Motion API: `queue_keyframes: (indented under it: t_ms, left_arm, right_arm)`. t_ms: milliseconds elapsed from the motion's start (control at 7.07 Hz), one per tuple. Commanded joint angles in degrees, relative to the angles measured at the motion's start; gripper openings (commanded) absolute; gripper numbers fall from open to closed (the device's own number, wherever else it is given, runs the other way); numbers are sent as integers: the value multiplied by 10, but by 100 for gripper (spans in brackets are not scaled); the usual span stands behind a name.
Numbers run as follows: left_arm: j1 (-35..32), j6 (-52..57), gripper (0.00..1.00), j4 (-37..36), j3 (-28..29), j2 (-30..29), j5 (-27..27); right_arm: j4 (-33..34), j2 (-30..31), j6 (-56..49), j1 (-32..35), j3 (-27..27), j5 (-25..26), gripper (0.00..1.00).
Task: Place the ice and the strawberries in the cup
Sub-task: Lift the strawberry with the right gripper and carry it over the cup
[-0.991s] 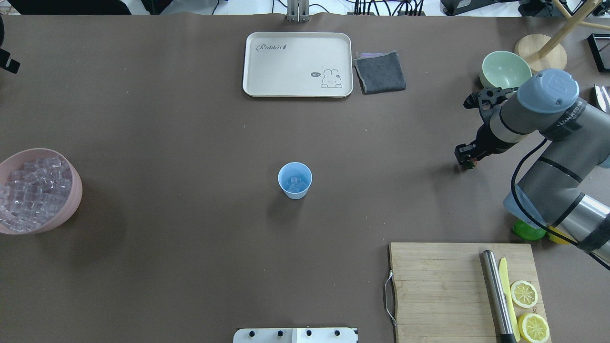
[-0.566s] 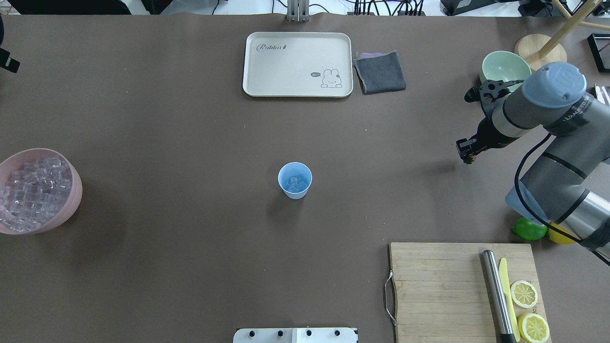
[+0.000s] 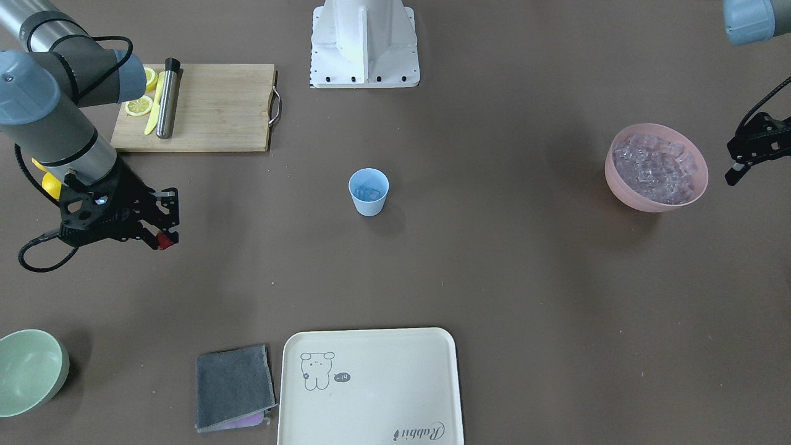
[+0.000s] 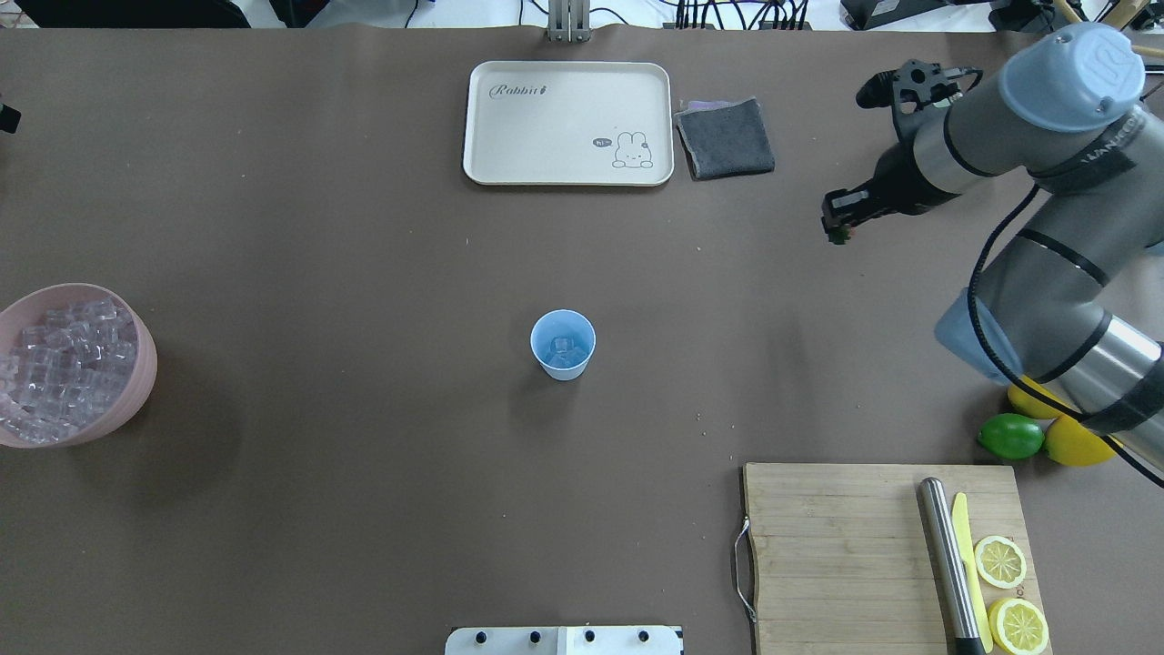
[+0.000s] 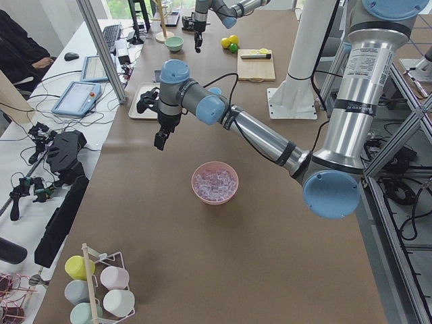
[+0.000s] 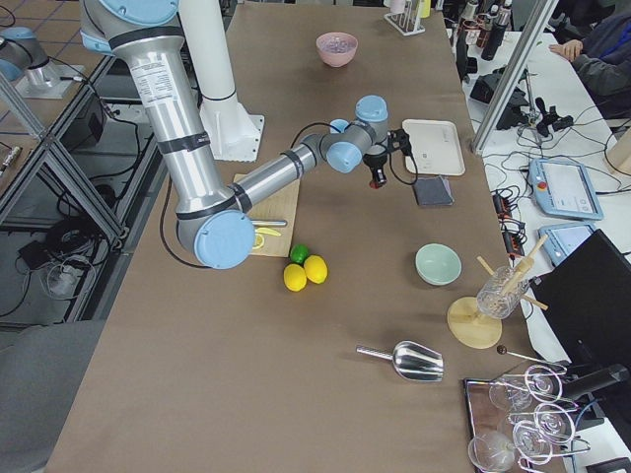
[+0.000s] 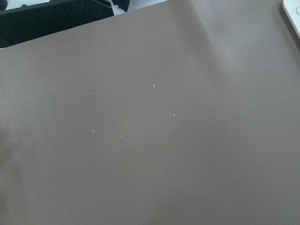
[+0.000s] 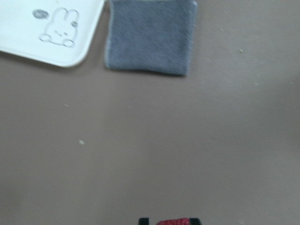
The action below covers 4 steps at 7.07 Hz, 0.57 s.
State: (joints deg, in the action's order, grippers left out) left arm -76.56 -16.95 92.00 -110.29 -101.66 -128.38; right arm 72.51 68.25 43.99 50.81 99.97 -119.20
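Aloft and well to the right of the cup (image 4: 563, 344) in the overhead view, the right gripper (image 4: 838, 227) holds the strawberry (image 4: 838, 237) pinched between narrow-set fingers, clear of the surface (image 4: 364, 227). Its wrist view shows a sliver of red flesh between the two pads. The cup stands upright with ice (image 4: 564, 346) already at its bottom. More cubes fill the pink bowl (image 4: 145, 364), far off on the cup's other side. The left gripper (image 3: 735, 173) hangs beyond that bowl, farther from the cup; whether its jaws are parted cannot be told.

By the look of it, the ice step is done and the fruit awaits delivery. The berry is likely light, soft and easily bruised, so a gentle pinch across its red body, below the leafy cap, suits it best. A hard squeeze could crush it. The drop probably calls for centring over the cup's narrow mouth.
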Motion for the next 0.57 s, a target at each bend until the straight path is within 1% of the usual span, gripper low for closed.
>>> queue_keyframes:
  t_ms: [0,142,283,425]
  left_arm:
    - [-30,-6,97,-3,6,1,-59]
    - [-47,-5,97,-7,14,-1,-68]
    - [-53,-9,97,-7,20,0,-70]
    - [-60,-32,97,-6,23,1,-68]
  right_arm:
    - [0,-101,147,-104,0,95,0]
    - [4,-147,185,-174,-10,181,0]
    - [0,-175,209,-225,-21,220,0]
    - [-3,-178,229,-261,-16,273,0]
